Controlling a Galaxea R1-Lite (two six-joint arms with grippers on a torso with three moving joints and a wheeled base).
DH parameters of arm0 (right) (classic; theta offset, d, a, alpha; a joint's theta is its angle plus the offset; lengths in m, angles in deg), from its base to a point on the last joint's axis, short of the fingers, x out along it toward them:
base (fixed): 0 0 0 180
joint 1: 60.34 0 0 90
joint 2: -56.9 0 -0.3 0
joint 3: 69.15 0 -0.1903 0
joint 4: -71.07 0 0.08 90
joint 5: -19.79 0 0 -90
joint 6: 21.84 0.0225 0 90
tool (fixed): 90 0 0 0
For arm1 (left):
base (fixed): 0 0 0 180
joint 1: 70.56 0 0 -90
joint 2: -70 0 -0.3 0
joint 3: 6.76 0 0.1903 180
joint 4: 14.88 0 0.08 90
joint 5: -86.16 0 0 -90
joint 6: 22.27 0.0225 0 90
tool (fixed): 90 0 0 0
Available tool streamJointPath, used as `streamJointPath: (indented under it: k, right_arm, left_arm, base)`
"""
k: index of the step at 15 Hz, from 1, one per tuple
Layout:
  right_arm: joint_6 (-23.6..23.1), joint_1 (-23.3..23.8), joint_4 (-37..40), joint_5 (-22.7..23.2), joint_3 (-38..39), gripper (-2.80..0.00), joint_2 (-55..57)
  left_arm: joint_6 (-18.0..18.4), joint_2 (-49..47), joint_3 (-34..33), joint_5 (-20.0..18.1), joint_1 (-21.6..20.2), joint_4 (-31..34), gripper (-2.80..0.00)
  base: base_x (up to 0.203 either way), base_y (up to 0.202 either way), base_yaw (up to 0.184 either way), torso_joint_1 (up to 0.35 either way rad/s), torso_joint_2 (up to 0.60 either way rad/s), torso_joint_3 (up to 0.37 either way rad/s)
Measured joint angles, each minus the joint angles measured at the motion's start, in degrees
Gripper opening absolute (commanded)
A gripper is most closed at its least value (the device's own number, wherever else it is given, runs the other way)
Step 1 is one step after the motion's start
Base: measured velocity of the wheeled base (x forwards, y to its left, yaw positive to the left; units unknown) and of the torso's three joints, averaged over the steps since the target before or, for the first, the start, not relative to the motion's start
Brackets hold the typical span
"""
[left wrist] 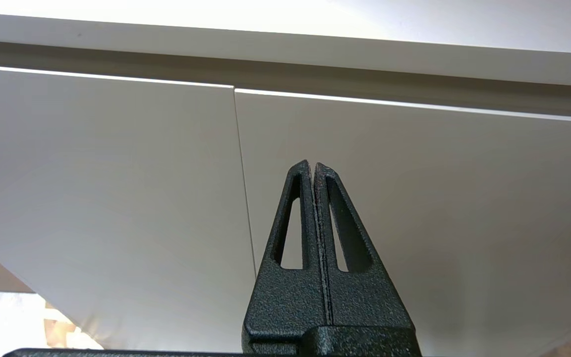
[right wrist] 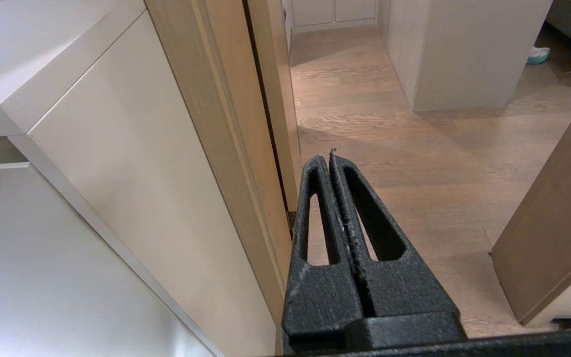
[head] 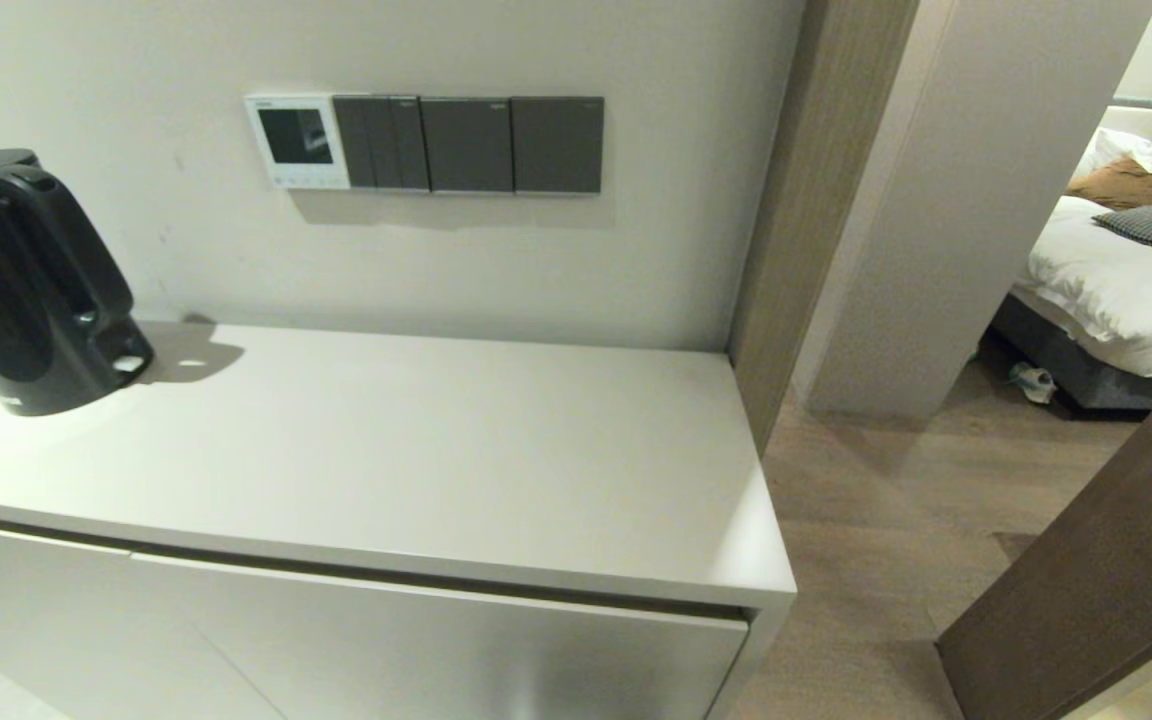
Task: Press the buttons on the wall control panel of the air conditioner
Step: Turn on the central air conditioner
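Observation:
The air conditioner's wall control panel [head: 297, 141] is a small white square with a dark screen, on the wall above the cabinet, left of the grey plates. Its buttons [head: 304, 181] form a tiny row along the bottom strip. Neither gripper shows in the head view. My left gripper [left wrist: 311, 164] is shut and empty, low in front of the cabinet doors, below the top edge. My right gripper [right wrist: 326, 157] is shut and empty, low beside the cabinet's right end, over the wood floor.
Three dark grey switch plates [head: 466, 144] sit right of the panel. A black kettle [head: 26, 280] stands at the cabinet top's left end [head: 386, 450]. A wood door frame [head: 816, 200] and an open door [head: 1116, 560] are at the right.

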Motion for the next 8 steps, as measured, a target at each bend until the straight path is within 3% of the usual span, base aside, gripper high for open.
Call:
streamJointPath:
  k: [8]
  right_arm:
    - [0.0, 0.0, 0.0, 0.0, 0.0, -2.8, 0.0]
  left_arm:
    - [0.1, 0.0, 0.0, -0.1, -0.1, 0.1, -2.8]
  base:
    - [0.0, 0.0, 0.0, 0.0, 0.0, 0.0]
